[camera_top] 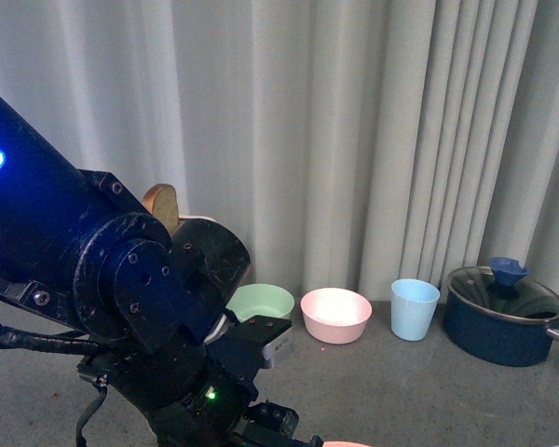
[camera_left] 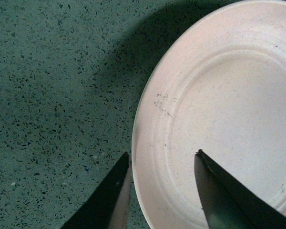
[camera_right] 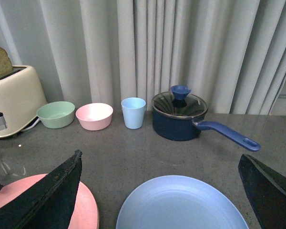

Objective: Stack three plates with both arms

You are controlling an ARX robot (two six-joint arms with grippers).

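Note:
A wide pink plate (camera_left: 229, 109) lies on the speckled grey table. My left gripper (camera_left: 162, 152) is open and straddles its rim: one finger (camera_left: 115, 195) is outside over the table, the other finger (camera_left: 219, 195) is over the plate's inner surface. In the right wrist view the same pink plate (camera_right: 85, 207) lies beside a light blue plate (camera_right: 181, 205). My right gripper (camera_right: 159, 155) is wide open short of the blue plate's far edge and holds nothing. The front view is largely filled by my left arm (camera_top: 149, 317); only a sliver of the pink plate (camera_top: 347, 444) shows.
Along the curtain stand a cream toaster (camera_right: 12, 102) with bread in it, a green bowl (camera_right: 56, 114), a small pink bowl (camera_right: 94, 116), a light blue cup (camera_right: 133, 112) and a dark blue lidded pot (camera_right: 178, 117) with its handle (camera_right: 229, 134) pointing toward the right arm's side.

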